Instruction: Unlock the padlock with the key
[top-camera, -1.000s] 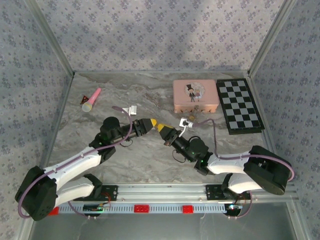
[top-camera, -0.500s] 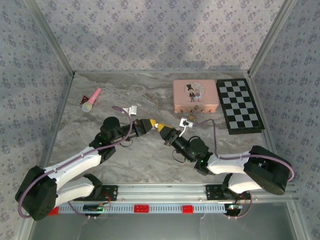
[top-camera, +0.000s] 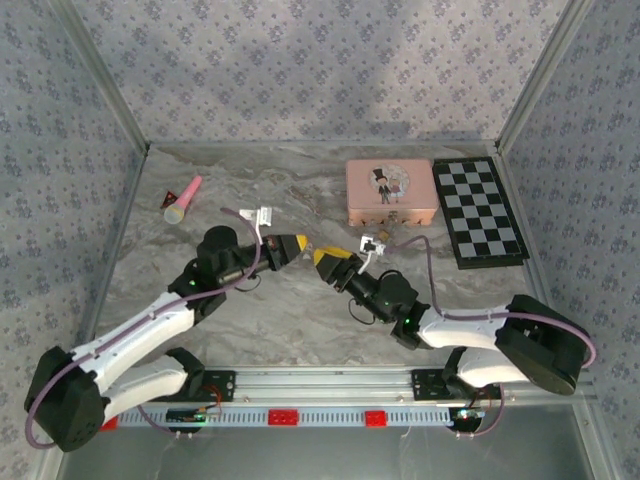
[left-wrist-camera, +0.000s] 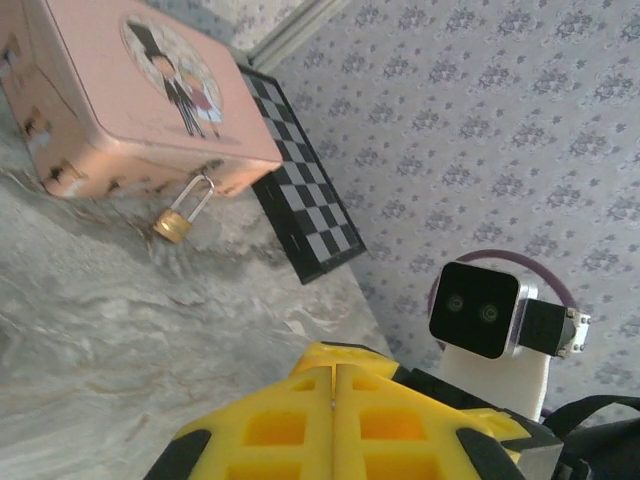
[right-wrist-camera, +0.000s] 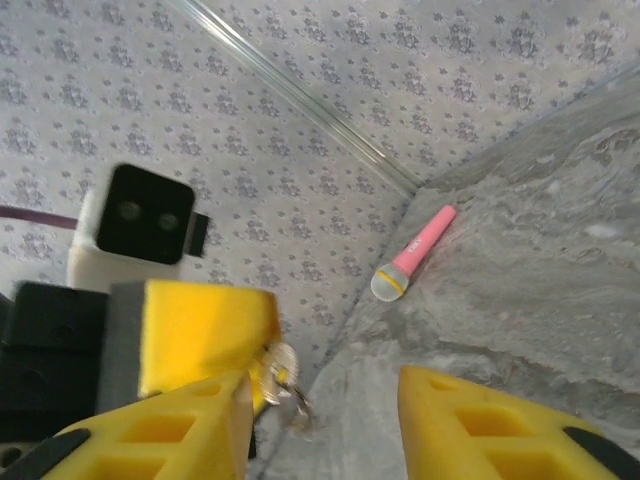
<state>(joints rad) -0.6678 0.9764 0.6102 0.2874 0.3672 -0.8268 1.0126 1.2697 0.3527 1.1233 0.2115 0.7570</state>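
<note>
The small brass padlock (left-wrist-camera: 174, 225) with its silver shackle lies against the front of the pink tin (left-wrist-camera: 110, 110). Mid-table, my left gripper (top-camera: 297, 244) is shut, its yellow fingers (left-wrist-camera: 300, 420) pressed together. In the right wrist view the small silvery key (right-wrist-camera: 272, 372) and its ring stick out from the left gripper's yellow pad (right-wrist-camera: 205, 335). My right gripper (top-camera: 326, 258) faces it tip to tip and stands open (right-wrist-camera: 325, 385), its left finger just beside the key and nothing between its jaws.
The pink tin (top-camera: 391, 192) stands at the back, with a folded chessboard (top-camera: 478, 211) to its right. A pink toy microphone (top-camera: 183, 200) lies at the back left beside a small red piece (top-camera: 170, 195). Patterned walls enclose the marble table.
My right gripper has opened and let go of the key. The left gripper has closed on it, and the two grippers have drawn slightly apart.
</note>
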